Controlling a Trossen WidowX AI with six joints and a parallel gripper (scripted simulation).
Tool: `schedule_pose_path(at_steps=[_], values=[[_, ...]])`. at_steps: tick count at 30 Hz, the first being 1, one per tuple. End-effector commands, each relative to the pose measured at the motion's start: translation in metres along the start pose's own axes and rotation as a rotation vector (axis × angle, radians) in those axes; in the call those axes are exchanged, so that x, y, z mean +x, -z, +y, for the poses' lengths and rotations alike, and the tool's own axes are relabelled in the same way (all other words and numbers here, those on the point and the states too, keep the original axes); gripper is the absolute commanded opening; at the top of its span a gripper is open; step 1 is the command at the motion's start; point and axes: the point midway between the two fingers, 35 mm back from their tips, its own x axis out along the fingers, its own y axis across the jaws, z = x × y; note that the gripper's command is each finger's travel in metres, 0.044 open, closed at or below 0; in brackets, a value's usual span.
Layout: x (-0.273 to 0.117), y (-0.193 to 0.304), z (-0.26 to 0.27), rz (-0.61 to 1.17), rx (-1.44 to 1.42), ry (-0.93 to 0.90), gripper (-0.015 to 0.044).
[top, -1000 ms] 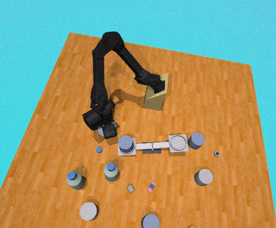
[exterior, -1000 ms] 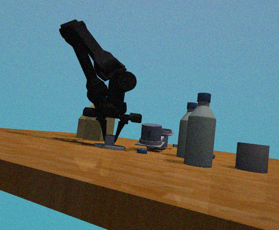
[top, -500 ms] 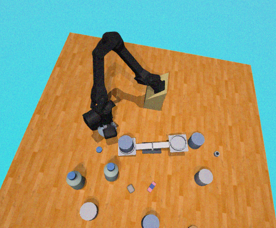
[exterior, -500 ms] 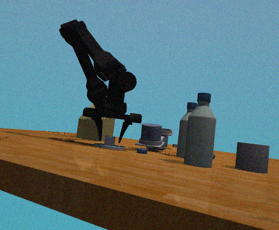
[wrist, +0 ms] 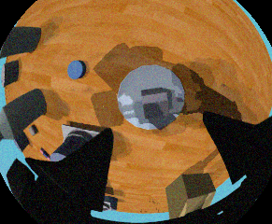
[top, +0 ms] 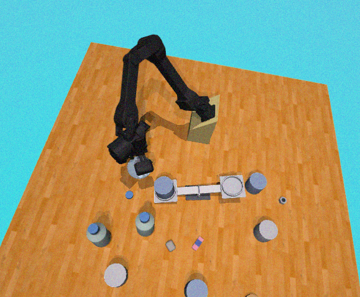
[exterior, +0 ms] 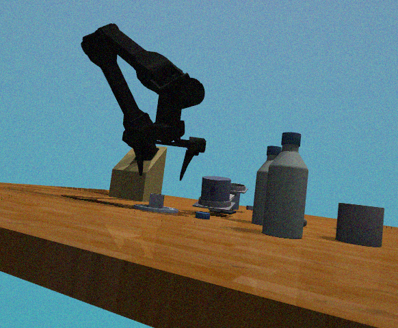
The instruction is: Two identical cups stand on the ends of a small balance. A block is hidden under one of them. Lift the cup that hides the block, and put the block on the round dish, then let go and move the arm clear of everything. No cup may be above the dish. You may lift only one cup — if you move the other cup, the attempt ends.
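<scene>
A small grey-blue block stands on the round dish, left of the balance. My gripper is open and empty, with its fingers spread well above the block and apart from it. One cup stands on the balance's left pan. The right pan is bare and rides higher. The other cup stands on the table just right of that pan. In the top view my gripper hides the block.
The arm's tan base block stands behind the dish. Two bottles, several grey cylinders, a blue disc, a pink eraser and a nut lie in front.
</scene>
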Motion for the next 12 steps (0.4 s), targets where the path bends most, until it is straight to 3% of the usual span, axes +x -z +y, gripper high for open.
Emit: schedule_pose_path(at_steps=[1,12], values=[[-0.027,0.000,-0.001,-0.006,0.001,-0.004,0.0440],[-0.039,0.000,-0.002,-0.009,0.000,-0.006,0.0440]])
